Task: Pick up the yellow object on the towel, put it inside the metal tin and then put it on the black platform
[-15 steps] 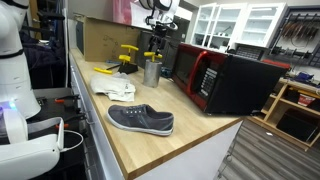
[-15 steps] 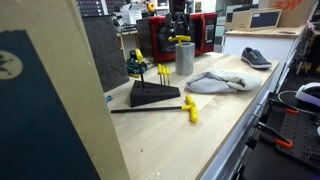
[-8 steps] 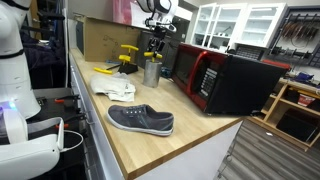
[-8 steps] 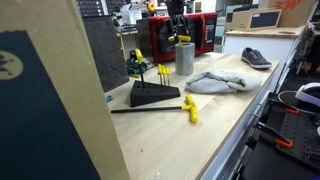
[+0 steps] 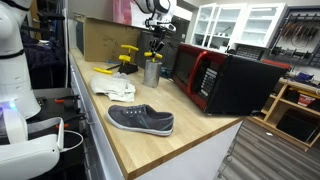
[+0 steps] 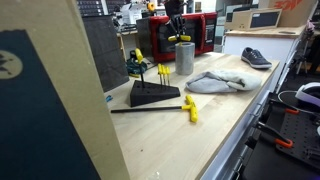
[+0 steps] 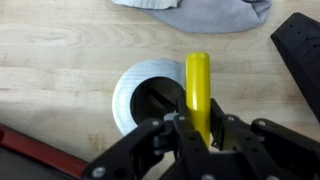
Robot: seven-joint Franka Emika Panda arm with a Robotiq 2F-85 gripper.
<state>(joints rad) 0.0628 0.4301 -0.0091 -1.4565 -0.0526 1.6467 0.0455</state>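
In the wrist view my gripper [image 7: 197,118] is shut on the yellow object [image 7: 198,78], a slim yellow rod standing between the jaws. Its far end reaches over the rim of the metal tin [image 7: 140,92], whose open mouth lies just below and left of it. In both exterior views the gripper [image 5: 155,47] [image 6: 177,36] hangs right above the tin [image 5: 152,71] [image 6: 184,58]. The towel [image 7: 200,12] [image 6: 215,82] [image 5: 112,82] lies crumpled beside the tin. The black platform [image 6: 153,95] [image 7: 301,50] sits on the counter past the towel, with yellow pieces [image 6: 163,72] standing on it.
A red and black microwave [image 5: 225,80] stands close behind the tin. A grey shoe [image 5: 140,120] [image 6: 255,58] lies near the counter's front edge. Another yellow piece [image 6: 190,110] and a thin dark rod [image 6: 145,109] lie by the platform. A cardboard box [image 5: 100,38] is at the back.
The jaws have closed on the yellow object at the tin. The gripper has come down slightly above the tin's mouth.
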